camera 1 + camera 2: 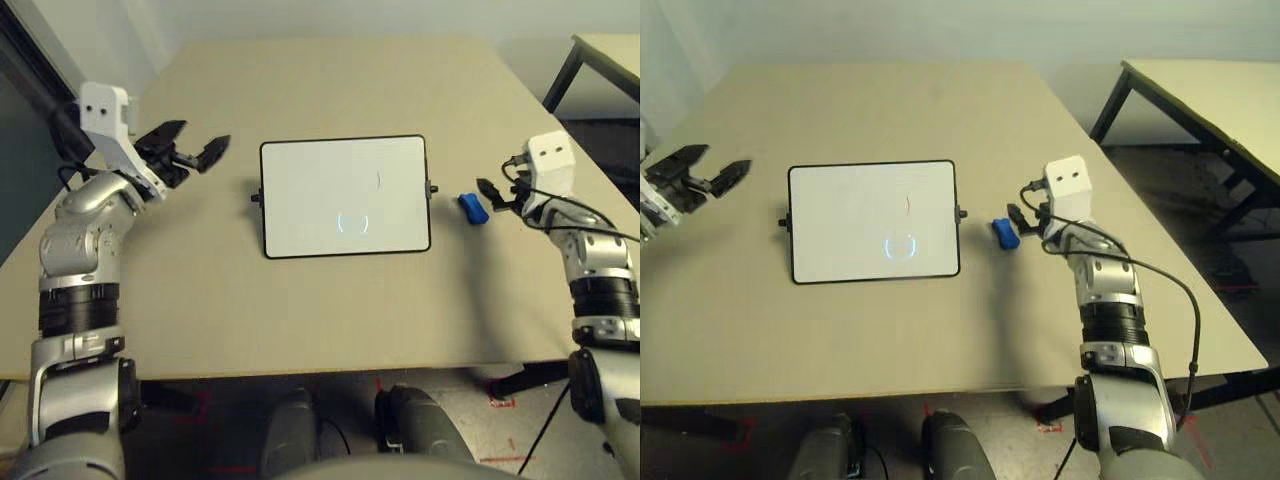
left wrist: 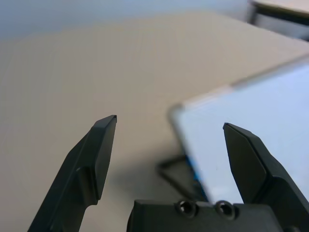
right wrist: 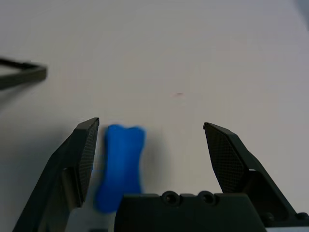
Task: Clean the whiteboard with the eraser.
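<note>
The rectangular whiteboard [image 1: 345,197], glossy white inside a thin black frame with rounded corners, lies near the middle of the beige table [image 1: 300,320], with a small black knob on each short side. A short, thin pen mark [image 1: 908,205] shows on its surface toward the robot's right and the far edge, and two pale curved reflections glow nearer the robot. The bright blue eraser [image 1: 473,208], a small block with rounded ends and a narrower waist, rests on the table to the right of the board, apart from its frame and between the board and the right arm [image 1: 1107,300]. The right gripper [image 3: 151,123] is beside the eraser, its two black fingers spread wide and holding nothing; the wrist view shows the eraser between the lines of the fingers, closer to one than to the other. On the opposite side of the board, the left gripper [image 2: 170,120] is over the table, also wide open with nothing in its grasp. A black cable [image 1: 1145,262] loops along the right arm, and a second table [image 1: 1220,100] stands beyond it on the right
</note>
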You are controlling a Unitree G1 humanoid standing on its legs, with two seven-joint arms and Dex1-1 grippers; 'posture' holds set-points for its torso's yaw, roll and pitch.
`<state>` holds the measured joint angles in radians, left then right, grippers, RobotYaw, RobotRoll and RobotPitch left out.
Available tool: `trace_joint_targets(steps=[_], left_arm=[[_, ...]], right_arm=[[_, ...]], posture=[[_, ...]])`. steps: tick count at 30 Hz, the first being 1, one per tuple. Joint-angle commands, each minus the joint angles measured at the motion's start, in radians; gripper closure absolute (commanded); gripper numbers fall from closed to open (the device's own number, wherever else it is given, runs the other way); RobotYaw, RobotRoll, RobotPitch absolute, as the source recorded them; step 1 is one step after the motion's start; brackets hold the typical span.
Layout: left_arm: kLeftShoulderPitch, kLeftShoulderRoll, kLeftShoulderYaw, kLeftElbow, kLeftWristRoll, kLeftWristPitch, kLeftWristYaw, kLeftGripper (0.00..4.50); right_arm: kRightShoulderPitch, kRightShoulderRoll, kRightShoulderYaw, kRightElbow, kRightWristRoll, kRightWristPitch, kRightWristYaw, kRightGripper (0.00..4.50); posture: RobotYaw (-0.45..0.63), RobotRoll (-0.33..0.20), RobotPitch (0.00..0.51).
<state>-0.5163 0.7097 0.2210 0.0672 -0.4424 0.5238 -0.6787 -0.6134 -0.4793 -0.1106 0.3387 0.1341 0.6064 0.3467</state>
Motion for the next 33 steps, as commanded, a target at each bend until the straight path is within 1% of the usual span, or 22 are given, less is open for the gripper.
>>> trace_joint_targets(steps=[1, 6, 11, 23, 26, 33], left_arm=[[0.008, -0.032, -0.040, -0.062, -0.027, 0.060, -0.015, 0.00], [-0.015, -0.081, -0.073, -0.057, -0.024, 0.081, -0.012, 0.00], [-0.028, -0.110, -0.091, -0.053, -0.021, 0.082, -0.013, 0.00], [-0.008, -0.129, -0.108, -0.068, -0.018, 0.097, -0.019, 0.00], [-0.009, -0.127, -0.108, -0.069, -0.019, 0.101, -0.018, 0.00], [-0.007, -0.125, -0.103, -0.066, -0.018, 0.103, -0.018, 0.00]], right_arm=[[0.013, 0.018, 0.021, -0.034, -0.011, 0.065, -0.014, 0.02], [0.008, 0.036, 0.033, -0.021, -0.020, 0.077, -0.020, 0.02], [0.005, 0.041, 0.035, 0.004, -0.028, 0.078, -0.020, 0.02], [-0.002, 0.056, 0.037, 0.063, -0.035, 0.061, -0.023, 0.02], [-0.006, 0.058, 0.035, 0.082, -0.036, 0.053, -0.026, 0.55], [-0.011, 0.067, 0.033, 0.084, -0.033, 0.051, -0.030, 2.58]], posture=[[-0.06, 0.000, 0.050], [-0.06, 0.000, 0.056], [-0.06, 0.000, 0.064], [-0.04, 0.000, 0.080], [-0.04, 0.000, 0.080], [-0.04, 0.000, 0.075]])
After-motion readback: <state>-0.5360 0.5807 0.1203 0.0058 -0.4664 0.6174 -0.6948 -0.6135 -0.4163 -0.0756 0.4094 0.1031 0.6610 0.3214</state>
